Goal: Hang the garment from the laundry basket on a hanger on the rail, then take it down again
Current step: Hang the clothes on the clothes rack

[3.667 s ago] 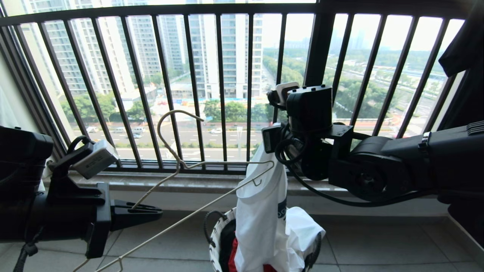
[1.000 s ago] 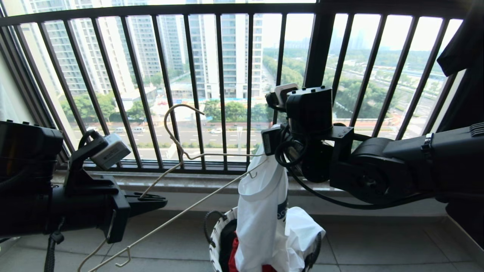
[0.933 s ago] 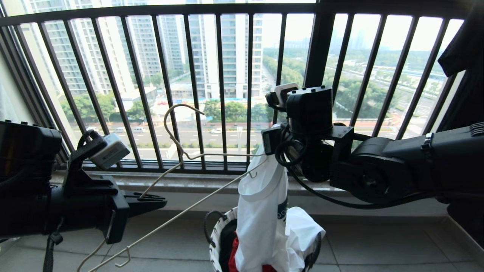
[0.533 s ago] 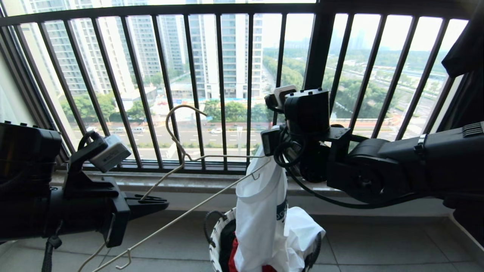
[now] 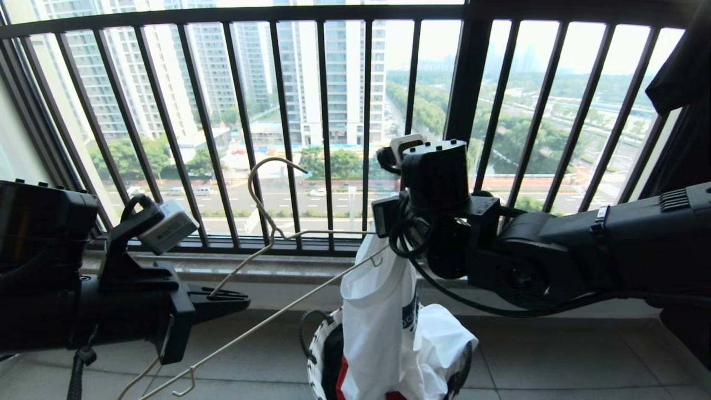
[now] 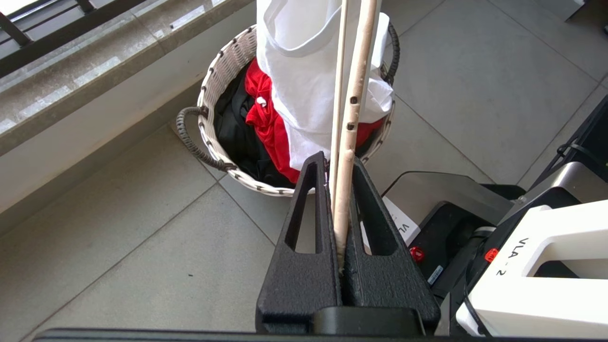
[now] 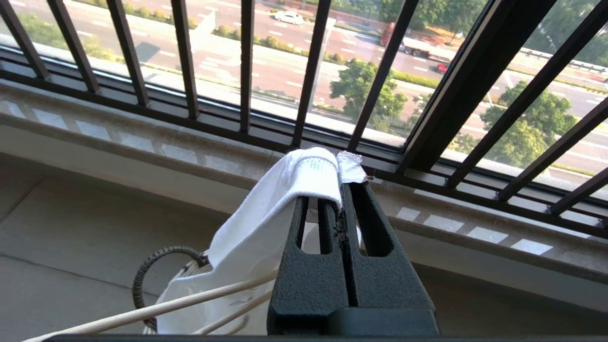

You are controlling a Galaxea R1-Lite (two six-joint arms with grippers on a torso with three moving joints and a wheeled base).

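**Q:** White tee (image 5: 377,311) — where's it at right now?

**A:** Held up over the basket (image 6: 209,118). The right end effector (image 7: 343,190) is clamped tight on the collar, up by the black window railing (image 5: 325,128), and the rest of the shirt hangs straight down with its bottom bunched inside the basket. You can see a bit of the dark blue logo (image 5: 411,316) on the side of the drape.

**Q:** And the hanger (image 5: 266,222)?

**A:** Left end effector (image 6: 339,171) has it — jaws pinched nearly closed on one sloping wire arm, low on the left side of the head view. The hanger sits tilted: long hook up against the railing, one notched end down near the floor by the left arm, the other end reaching across to the top of the tee, right under the right wrist. Can't tell if that tip is actually inside the neck opening or just touching the cloth.

**Q:** What else is in the basket?

**A:** Red garment (image 6: 261,118) and something black (image 6: 235,137) under the tee. Basket's on the tiled floor (image 5: 555,361), just below the window ledge (image 5: 289,269).
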